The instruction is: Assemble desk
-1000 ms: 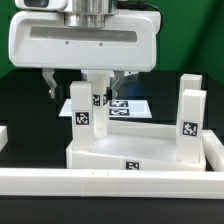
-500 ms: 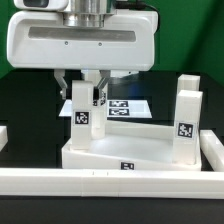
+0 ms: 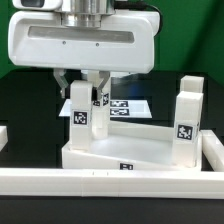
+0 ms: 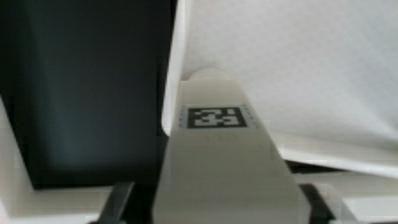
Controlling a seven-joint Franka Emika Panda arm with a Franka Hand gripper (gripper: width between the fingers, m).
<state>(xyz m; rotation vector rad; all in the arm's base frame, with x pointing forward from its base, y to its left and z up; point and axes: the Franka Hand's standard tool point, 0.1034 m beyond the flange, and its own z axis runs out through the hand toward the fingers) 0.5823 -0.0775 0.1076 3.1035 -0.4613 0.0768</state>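
The white desk top point(image 3: 130, 150) lies flat against the front rail, rim up. A square white leg point(image 3: 82, 112) with a tag stands upright at its corner on the exterior view's left. My gripper point(image 3: 81, 85) hangs straight over it, shut on the leg's upper end with a finger on each side. In the wrist view the leg point(image 4: 222, 150) runs away from the jaws with its tag facing the camera, dark fingers point(image 4: 121, 202) flanking it and the desk top point(image 4: 302, 70) beyond. Another leg point(image 3: 188, 115) stands upright at the top's right end.
A long white rail point(image 3: 110, 180) edges the table in front and turns up at the exterior view's right point(image 3: 212, 150). The marker board point(image 3: 128, 108) lies flat behind the desk top. The black table point(image 4: 89, 90) shows beside the top.
The jaws have closed in from wide open onto the leg. The desk top's left end has shifted slightly toward the exterior view's left.
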